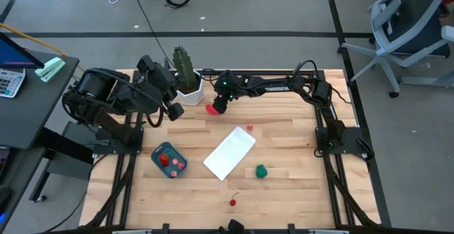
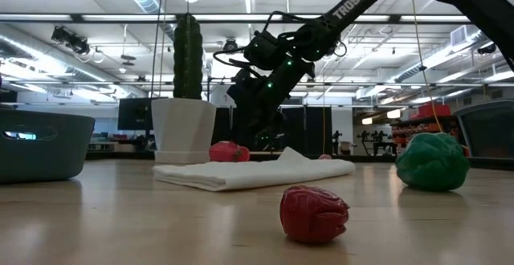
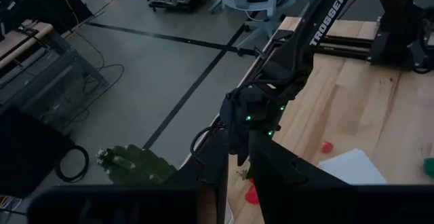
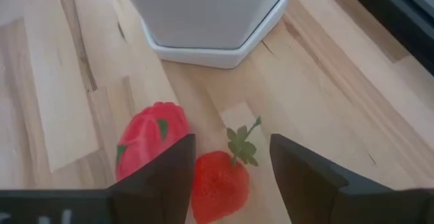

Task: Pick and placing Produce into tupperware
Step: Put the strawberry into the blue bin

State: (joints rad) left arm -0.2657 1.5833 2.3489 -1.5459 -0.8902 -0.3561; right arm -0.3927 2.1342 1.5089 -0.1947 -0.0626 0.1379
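Left claw (image 1: 172, 111) hovers beside the white pot (image 1: 190, 92), fingers apparently closed on nothing. The right claw (image 4: 229, 173), released, straddles a strawberry (image 4: 218, 184) lying on the worktop (image 4: 325, 115) just beside another red fruit (image 4: 150, 142).

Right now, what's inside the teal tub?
The tub holds red produce pieces, at least two seen from above. In the low view its wall hides the contents, so anything beneath them cannot be seen.
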